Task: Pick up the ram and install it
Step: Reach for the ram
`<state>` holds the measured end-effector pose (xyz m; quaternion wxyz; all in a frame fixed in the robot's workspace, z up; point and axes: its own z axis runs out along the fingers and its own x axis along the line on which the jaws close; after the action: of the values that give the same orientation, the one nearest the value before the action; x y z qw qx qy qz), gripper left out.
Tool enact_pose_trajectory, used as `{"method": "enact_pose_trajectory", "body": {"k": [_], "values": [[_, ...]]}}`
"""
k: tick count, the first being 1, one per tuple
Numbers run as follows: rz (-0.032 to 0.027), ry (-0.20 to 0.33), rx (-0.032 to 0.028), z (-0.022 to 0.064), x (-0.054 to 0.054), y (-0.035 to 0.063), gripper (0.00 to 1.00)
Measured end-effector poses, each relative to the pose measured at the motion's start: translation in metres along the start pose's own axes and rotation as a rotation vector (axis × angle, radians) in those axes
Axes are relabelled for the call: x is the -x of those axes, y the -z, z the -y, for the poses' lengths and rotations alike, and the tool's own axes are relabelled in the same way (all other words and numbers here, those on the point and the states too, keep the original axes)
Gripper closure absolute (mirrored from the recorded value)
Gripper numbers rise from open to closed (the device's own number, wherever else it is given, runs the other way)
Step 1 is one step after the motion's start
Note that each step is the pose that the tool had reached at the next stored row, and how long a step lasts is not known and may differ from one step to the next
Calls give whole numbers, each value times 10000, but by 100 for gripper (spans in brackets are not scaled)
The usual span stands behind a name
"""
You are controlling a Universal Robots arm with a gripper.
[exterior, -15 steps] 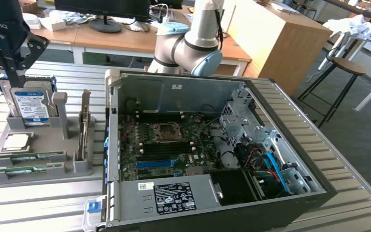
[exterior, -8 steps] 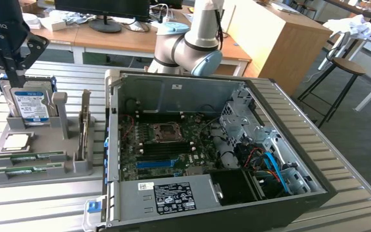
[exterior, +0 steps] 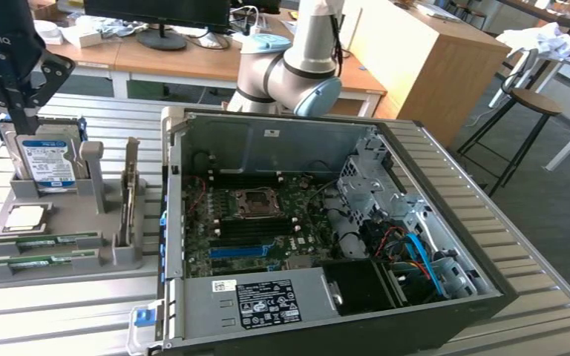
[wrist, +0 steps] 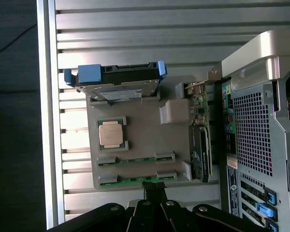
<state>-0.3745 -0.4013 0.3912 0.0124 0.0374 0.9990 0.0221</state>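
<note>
over ram (exterior: 39,241): clear | upright card (exterior: 128,196): beside | hard drive (exterior: 47,159): near

The black, two-fingered pincer (exterior: 20,117) hangs at the exterior view's left, pointing straight down, its fingertips pressed together. In the wrist view the pincer (wrist: 153,186) tapers to one closed tip. The silver-grey jointed arm (exterior: 300,70) stands upright behind.

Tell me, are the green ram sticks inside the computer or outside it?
Outside. One ram stick and a second ram stick stand on edge in the grey tray, beside the open computer case.
</note>
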Motion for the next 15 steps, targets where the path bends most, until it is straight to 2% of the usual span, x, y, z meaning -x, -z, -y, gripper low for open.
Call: {"method": "enact_pose_trajectory", "body": {"k": [8, 14, 15], "values": [[0, 0, 4, 126, 10, 5, 90], [1, 0, 7, 137, 11, 6, 90], [0, 1, 26, 144, 11, 5, 90]]}}
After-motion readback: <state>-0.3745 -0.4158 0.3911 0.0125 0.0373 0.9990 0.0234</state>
